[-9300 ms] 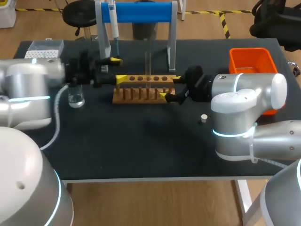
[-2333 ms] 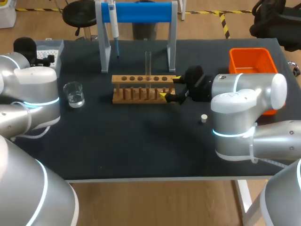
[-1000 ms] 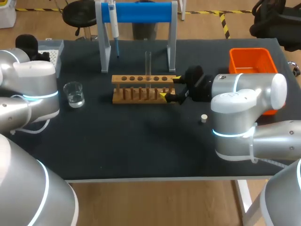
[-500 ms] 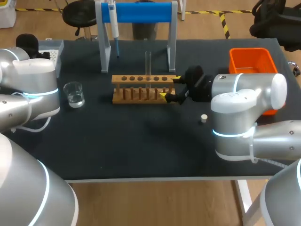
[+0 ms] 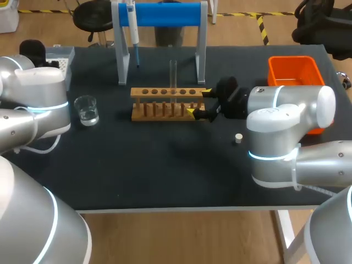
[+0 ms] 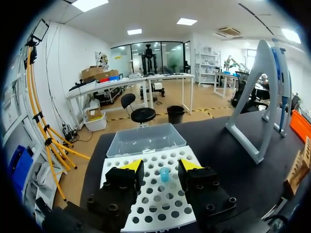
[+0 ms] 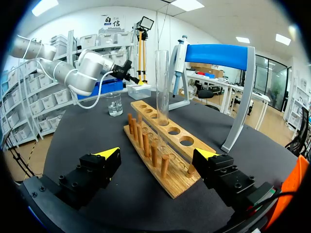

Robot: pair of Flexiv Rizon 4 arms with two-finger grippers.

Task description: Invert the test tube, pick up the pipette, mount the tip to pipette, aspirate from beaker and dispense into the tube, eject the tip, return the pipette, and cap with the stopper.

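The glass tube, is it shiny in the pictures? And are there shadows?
Right wrist view: the glass tube shows pale light streaks along its sides. Head view: it looks faint, and shadows hardly show on the black table.

Wood floor [image 5: 165, 236] with yellow-black tape [image 5: 263, 27]; black table [image 5: 165, 176]; black stool [image 5: 92, 15]; white walls [image 6: 73, 53], lit ceiling panels [image 6: 91, 4], white desks [image 6: 121, 82], shelves [image 7: 24, 116].

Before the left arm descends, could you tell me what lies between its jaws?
One blue pipette tip, standing in the white tip rack, shows between the open jaws of the left gripper, in the left wrist view.
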